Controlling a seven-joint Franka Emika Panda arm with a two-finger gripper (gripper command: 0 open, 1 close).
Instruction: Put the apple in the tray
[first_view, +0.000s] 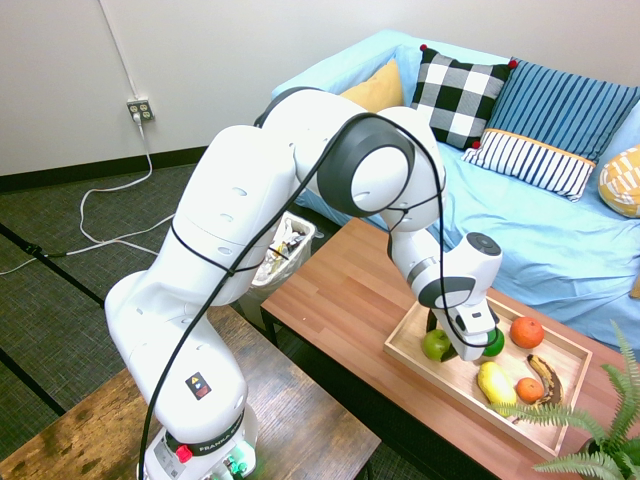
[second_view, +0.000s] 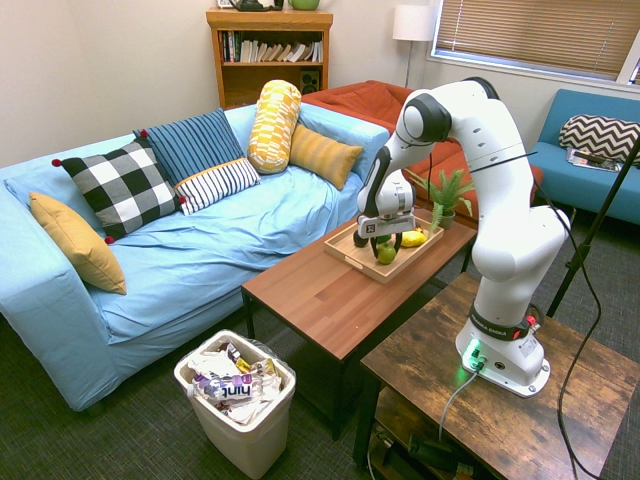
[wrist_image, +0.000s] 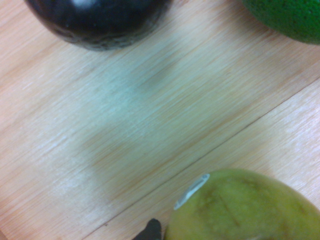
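A light blue sofa (second_view: 180, 240) piled with cushions runs behind a long reddish-brown bench (second_view: 330, 285). On the floor by the bench's near end stands a white wastebasket (second_view: 235, 405) stuffed with wrappers. A potted fern (first_view: 600, 430) sits at the bench's far end, just beside the tray (first_view: 420, 352), a shallow light wooden box lying on the bench top. The white arm reaches over the tray, and the tool (first_view: 468, 350) points straight down into it. The apple (first_view: 436, 345), light yellow-green, sits inside the tray at the tool's fingertips; whether the tool grasps it or has let go cannot be told. Crowding the apple are a darker green fruit (first_view: 494, 342) and a black fruit (wrist_image: 95, 20). Farther along the tray lie two oranges (first_view: 526, 331), a yellow lemon (first_view: 495, 382) and a browned banana (first_view: 547, 378).
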